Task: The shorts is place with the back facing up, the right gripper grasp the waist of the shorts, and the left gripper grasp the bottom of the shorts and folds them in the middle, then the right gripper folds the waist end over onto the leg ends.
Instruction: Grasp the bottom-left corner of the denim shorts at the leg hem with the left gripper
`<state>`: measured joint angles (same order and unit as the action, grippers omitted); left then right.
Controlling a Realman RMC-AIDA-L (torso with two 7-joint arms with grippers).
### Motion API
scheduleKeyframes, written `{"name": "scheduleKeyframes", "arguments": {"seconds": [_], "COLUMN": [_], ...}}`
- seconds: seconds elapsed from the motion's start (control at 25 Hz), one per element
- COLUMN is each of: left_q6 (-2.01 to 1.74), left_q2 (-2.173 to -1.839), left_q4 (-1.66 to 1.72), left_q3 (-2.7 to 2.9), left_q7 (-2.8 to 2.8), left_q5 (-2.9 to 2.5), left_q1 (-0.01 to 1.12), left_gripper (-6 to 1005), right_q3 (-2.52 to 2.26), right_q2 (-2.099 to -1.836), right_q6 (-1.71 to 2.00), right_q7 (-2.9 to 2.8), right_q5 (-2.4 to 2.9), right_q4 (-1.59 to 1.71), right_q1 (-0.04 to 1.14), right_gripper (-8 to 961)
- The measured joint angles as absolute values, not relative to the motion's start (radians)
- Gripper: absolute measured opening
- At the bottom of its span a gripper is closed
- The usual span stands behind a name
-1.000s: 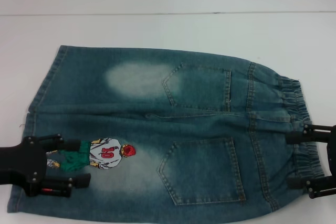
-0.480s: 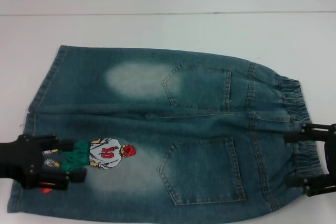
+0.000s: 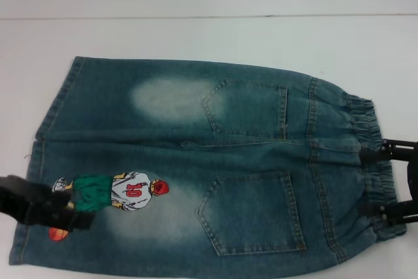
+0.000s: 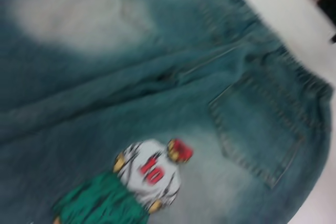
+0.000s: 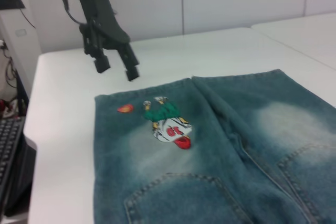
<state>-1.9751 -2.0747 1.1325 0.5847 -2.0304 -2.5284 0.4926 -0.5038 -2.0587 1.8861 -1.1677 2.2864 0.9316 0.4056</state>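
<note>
Head view: the shorts (image 3: 202, 168) lie flat on a white table (image 3: 196, 37), back side up, with two back pockets and pale faded patches showing. The waist (image 3: 372, 155), a puckered elastic band, is the end of the shorts on the robot's right; the bottom of the shorts (image 3: 49, 135), two straight hems, is the opposite end. A cartoon basketball player print (image 3: 121, 192) with the number 10 sits on the leg nearer the robot, close to its hem, and a small orange basketball print (image 3: 57, 233) lies just beside that hem.

The right gripper (image 3: 390, 181) is at the waist, its two black fingers spread apart and reaching in above the ruffled band from beyond the shorts' edge, one finger nearer the robot than the other. It is not clamped on the cloth.

The left gripper (image 3: 62, 210) is over the hem of the printed leg, between the player print and the orange ball print. In the right wrist view the left gripper (image 5: 116, 69) hangs above the table just beyond the hems, clear of the denim, its two fingers apart with nothing between them. The left wrist view looks down on the shorts (image 4: 220, 145) and the player print (image 4: 149, 174).
</note>
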Motion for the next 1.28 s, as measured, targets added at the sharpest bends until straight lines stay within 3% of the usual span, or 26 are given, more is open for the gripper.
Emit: {"name": "scheduleKeyframes", "arguments": {"seconds": [0.44, 1.28], "left_q6": [-1.955, -1.855], "left_q2": [-2.022, -2.02], "left_q4": [1.126, 1.051], "left_q3": [0.583, 0.662], "left_q7": [-2.202, -2.257], "left_q5": [-2.76, -2.858], "left_q1": [0.554, 0.526], "left_gripper": [949, 948], "right_q3": [-0.508, -0.517], "right_q2": [-2.05, -2.049], "right_q6": [1.842, 1.843], "right_q7": [-1.171, -1.178], "right_q5": [2.311, 2.312], "right_q4": [0.937, 0.943], "right_q1": [0.413, 0.445], "right_gripper": [928, 927]}}
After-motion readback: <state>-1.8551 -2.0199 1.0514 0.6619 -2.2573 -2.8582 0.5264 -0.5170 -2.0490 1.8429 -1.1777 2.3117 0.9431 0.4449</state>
